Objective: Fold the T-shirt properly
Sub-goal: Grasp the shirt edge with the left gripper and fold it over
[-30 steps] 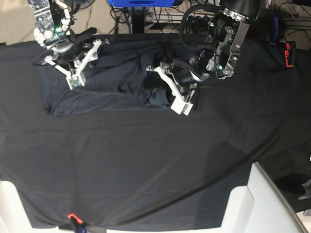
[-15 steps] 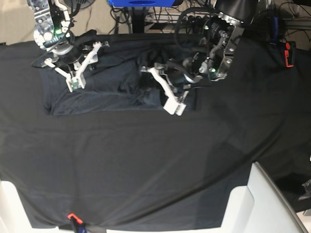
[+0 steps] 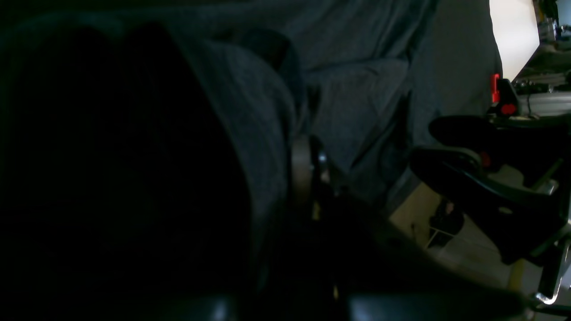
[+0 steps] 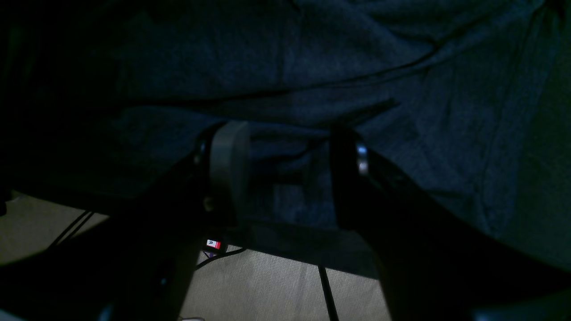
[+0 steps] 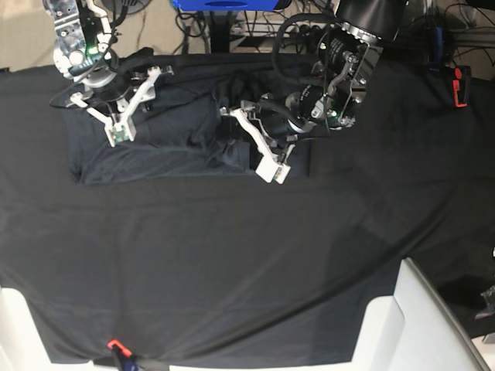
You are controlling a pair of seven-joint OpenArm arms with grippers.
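Slate-grey T-shirt (image 5: 155,143): thin, faintly heathered fabric, a shade bluer and lighter than the cloth beneath it; it lies spread and creased along the far edge of the table, toward the far left corner, with its right part bunched up and raised.
T-shirt close up: the left wrist view shows a fold of it (image 3: 250,116) draped over the finger; the right wrist view shows soft wrinkles (image 4: 312,67) running across it.
Count: one T-shirt, two arms, two grippers, one tablecloth.
Left gripper (image 5: 263,151): at the shirt's bunched right end, pincer pinched nearly closed with shirt fabric gathered in it.
Right gripper (image 5: 116,116): over the shirt's far left part, pincer spread to a middling gap, its two fingers (image 4: 227,160) apart above the fabric and clasping nothing.
Black tablecloth (image 5: 232,263): covers the whole table; the near half is bare and wrinkled into long diagonal creases.
Surroundings: a red and black clamp (image 5: 462,83) sits at the far right edge; another small red clamp (image 5: 116,345) grips the near edge toward the left; a blue object (image 5: 224,5) and tangled cables (image 5: 263,27) lie beyond the far edge.
In the way: the left arm (image 5: 352,54) and its gripper hide part of the shirt's right end.
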